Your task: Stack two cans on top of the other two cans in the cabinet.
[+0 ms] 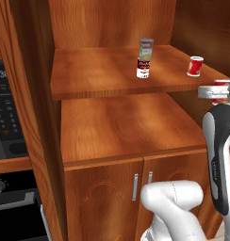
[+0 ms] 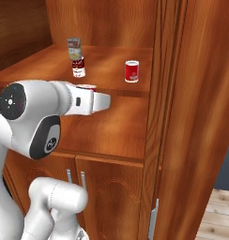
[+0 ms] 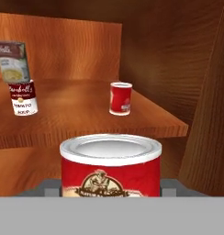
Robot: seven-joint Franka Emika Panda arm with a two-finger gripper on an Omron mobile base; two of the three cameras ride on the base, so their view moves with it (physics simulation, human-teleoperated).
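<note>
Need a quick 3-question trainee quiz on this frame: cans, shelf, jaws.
1. True or false: the grey-green can stands on the red-and-white can.
2. What do the jaws hold? A) nothing B) a labelled red can C) the plain red can
3. Fill in: the plain red can has ___ on top.

Key: 1 true. 2 B; the gripper is shut on it, level with the shelf edge. 3 nothing.
</note>
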